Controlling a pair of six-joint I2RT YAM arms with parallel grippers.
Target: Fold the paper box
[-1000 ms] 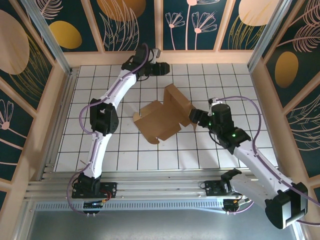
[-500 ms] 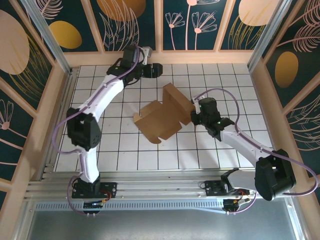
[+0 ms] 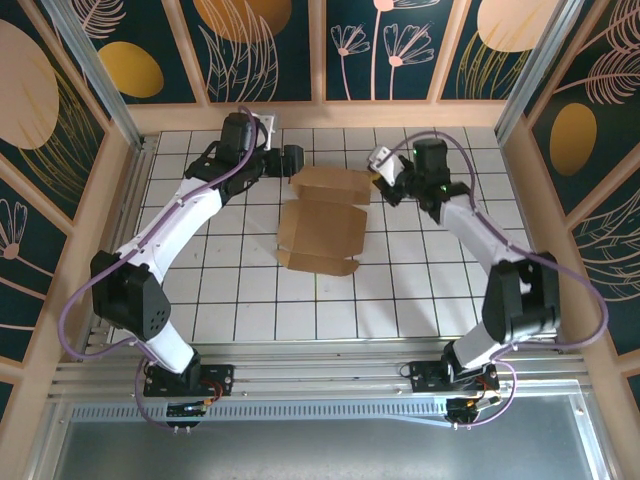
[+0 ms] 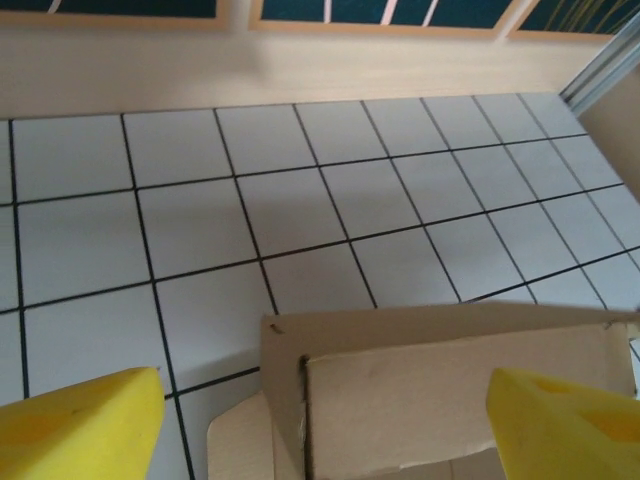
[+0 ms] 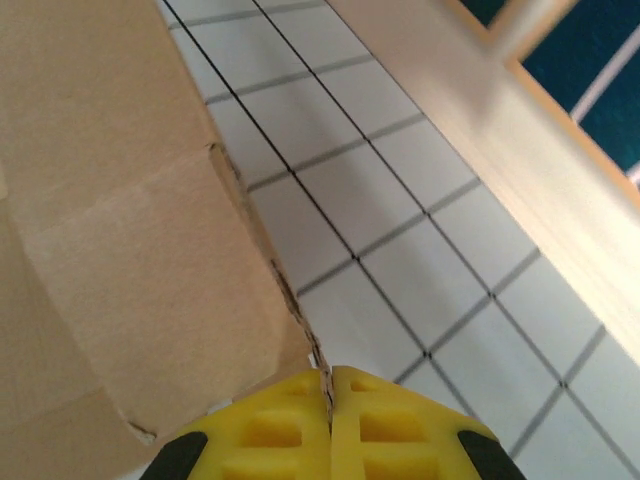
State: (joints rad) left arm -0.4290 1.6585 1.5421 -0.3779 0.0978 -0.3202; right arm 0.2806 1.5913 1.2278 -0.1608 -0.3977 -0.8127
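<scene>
The paper box (image 3: 322, 232) is a brown cardboard sheet lying on the tiled table, with its far panel (image 3: 332, 185) raised. My right gripper (image 3: 384, 180) is shut on the right end of that panel. In the right wrist view the yellow fingertips (image 5: 290, 420) pinch the cardboard edge, and the paper box (image 5: 120, 220) spreads to the left. My left gripper (image 3: 292, 160) stands open by the panel's left end. In the left wrist view the paper box (image 4: 450, 390) sits between the yellow fingers (image 4: 80, 430), which do not touch it; the left gripper (image 4: 322, 400) is wide open.
A wooden rim (image 3: 330, 113) runs along the back of the table, close behind both grippers. Wooden side walls (image 3: 530, 200) close in the left and right. White tiles (image 3: 300, 310) lie bare in front of the box.
The right gripper has shut on the box's edge and carried it toward the back, turning it square to the table. The left gripper moved left and opened wider.
</scene>
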